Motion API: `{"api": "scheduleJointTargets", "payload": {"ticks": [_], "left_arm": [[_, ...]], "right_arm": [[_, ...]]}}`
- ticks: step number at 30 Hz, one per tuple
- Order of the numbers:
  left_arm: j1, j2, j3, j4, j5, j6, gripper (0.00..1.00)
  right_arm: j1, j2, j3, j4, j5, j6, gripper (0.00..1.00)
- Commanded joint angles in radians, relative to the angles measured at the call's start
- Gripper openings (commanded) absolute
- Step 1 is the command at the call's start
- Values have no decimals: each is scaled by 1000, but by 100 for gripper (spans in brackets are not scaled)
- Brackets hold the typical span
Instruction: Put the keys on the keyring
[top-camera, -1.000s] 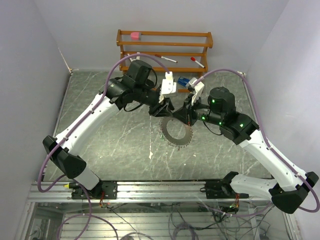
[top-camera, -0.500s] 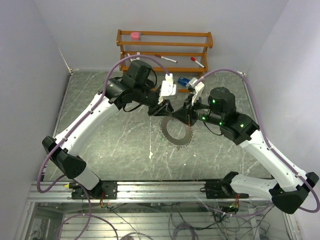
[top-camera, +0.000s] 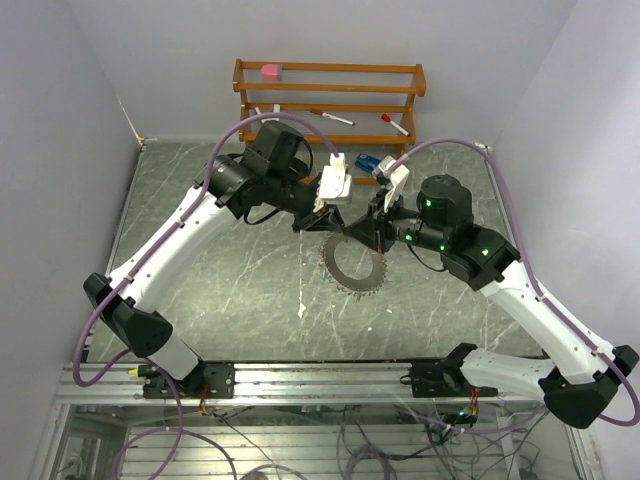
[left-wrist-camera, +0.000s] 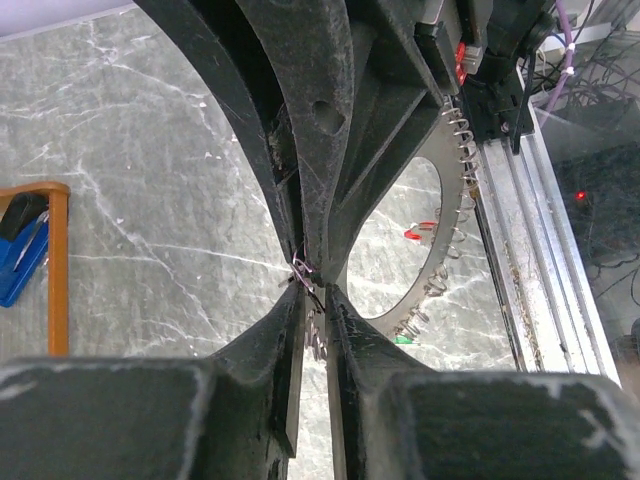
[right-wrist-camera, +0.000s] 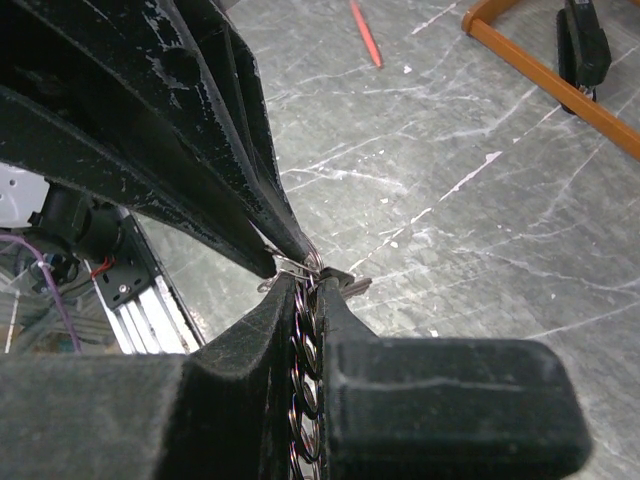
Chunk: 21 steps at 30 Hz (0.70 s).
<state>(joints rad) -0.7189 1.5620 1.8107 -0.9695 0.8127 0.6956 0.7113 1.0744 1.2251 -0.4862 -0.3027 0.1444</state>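
Note:
The keyring (top-camera: 352, 264) is a large grey ring fringed with small wire loops, held tilted over the table. My right gripper (top-camera: 369, 233) is shut on its far rim, and in the right wrist view (right-wrist-camera: 313, 282) the loops (right-wrist-camera: 305, 370) sit between its fingers. My left gripper (top-camera: 337, 222) meets it tip to tip and is shut (left-wrist-camera: 315, 292) on a small wire loop (right-wrist-camera: 290, 263) at that rim. A small metal key (right-wrist-camera: 350, 285) sticks out beside the right fingertip. Small red (left-wrist-camera: 420, 233) and green (left-wrist-camera: 403, 340) bits show by the ring's fringe (left-wrist-camera: 455, 190).
A wooden rack (top-camera: 330, 92) stands at the back with a pink block (top-camera: 270, 71), red-capped pens (top-camera: 394, 123) and a blue object (top-camera: 365, 163). A red pen (right-wrist-camera: 365, 35) lies on the marble table. A metal rail (top-camera: 330, 375) runs along the near edge.
The left wrist has shifted very slightly. The left gripper has closed from part open at the ring's far rim, the right stays shut there, and the ring has hardly moved.

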Motion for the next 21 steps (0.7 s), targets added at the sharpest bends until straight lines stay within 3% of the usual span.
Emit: {"api": "scheduleJointTargets", "payload": {"ticks": [1,13,21], "left_arm": [[-4,1,38,-28,-17,29,21],[-5,-4,38,-24,-36,26,7],[-4,-15,53,-42,-17,74,7]], "right_arm": [[4,-29,34,37,-12,-6,0],[5,-26,36,33,-40,-20,0],[5,-59,24,53,-54,-20,1]]}}
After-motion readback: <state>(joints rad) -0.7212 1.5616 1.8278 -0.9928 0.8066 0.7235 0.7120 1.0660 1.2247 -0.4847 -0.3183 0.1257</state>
